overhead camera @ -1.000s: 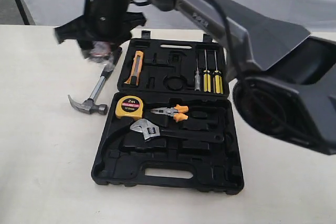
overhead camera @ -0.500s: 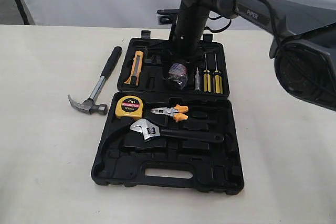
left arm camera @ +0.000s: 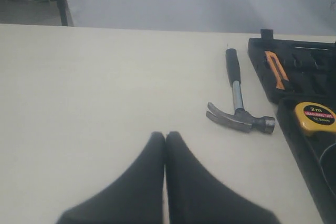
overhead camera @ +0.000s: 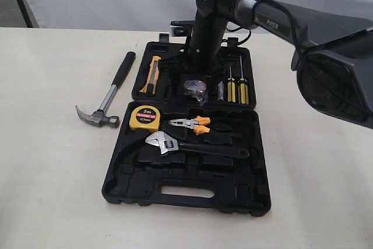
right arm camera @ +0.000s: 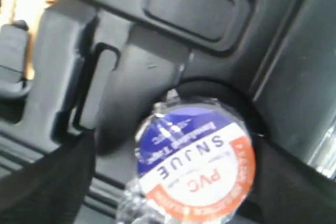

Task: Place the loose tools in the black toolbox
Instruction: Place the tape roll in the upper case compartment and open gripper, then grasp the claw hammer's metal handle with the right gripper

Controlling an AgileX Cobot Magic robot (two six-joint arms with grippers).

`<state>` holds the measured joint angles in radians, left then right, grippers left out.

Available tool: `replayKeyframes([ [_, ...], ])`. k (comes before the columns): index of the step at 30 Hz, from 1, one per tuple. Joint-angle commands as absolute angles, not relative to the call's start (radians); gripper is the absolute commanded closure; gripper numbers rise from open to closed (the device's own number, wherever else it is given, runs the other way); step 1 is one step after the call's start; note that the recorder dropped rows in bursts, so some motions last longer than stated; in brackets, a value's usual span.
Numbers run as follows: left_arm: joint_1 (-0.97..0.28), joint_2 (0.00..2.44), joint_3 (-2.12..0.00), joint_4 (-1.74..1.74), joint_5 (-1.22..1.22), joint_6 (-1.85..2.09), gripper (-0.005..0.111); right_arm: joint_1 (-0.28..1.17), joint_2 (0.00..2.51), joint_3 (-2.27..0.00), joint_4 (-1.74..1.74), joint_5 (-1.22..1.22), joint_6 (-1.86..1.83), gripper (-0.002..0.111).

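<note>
Tape roll [overhead camera: 195, 86] at the lid's round recess — toolbox [overhead camera: 186, 193] open on the desk [overhead camera: 52, 173].
The roll is flanked by the right fingers [right arm camera: 42, 192], though their grip cannot be told; the left fingers [left arm camera: 184, 182] are pressed together; the hammer [overhead camera: 105, 100] is laid beside the box.

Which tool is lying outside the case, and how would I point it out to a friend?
Find the open black plastic toolbox on the pale table. Just off its left side, on the tabletop, lies a black-handled steel claw hammer. It is the only tool lying outside the case, its curved claw head nearest the camera.
</note>
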<state>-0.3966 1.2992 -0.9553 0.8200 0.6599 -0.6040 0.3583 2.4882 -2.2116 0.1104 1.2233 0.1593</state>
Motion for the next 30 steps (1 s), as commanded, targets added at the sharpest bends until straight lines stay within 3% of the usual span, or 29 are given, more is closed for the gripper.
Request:
replayKeyframes([
  [1,-0.393,1.291,-0.946,0.806,0.643,-0.614,0.105,0.351,2.414,-2.209,0.036,1.221,0.153,0.029],
  [3,-0.393,1.291,-0.946,0.806,0.643,-0.614,0.105,0.351,2.386,-2.209,0.034,1.221,0.153,0.033],
  [5,-0.393,1.291,-0.946,0.806,0.643,-0.614,0.105,0.351,2.375,-2.207,0.034,1.221,0.146,0.057],
  [8,-0.393,1.291,-0.946,0.806,0.643,-0.614,0.105,0.351,2.424,-2.207,0.041,1.221,0.182,0.083],
  [9,-0.393,1.291,-0.946,0.806,0.643,-0.614,0.105,0.351,2.434,-2.207,0.041,1.221,0.199,0.086],
  [15,-0.393,1.291,-0.946,0.806,0.643,-0.614,0.105,0.354,2.49,-2.2,0.064,1.221,0.201,0.068],
  [23,-0.393,1.291,-0.946,0.806,0.643,-0.614,0.105,0.369,2.376,-2.259,0.095,1.221,0.187,0.067],
  [30,-0.393,1.291,-0.946,0.806,0.643,-0.614,0.105,0.53,2.413,-2.393,0.118,1.221,0.187,0.067],
])
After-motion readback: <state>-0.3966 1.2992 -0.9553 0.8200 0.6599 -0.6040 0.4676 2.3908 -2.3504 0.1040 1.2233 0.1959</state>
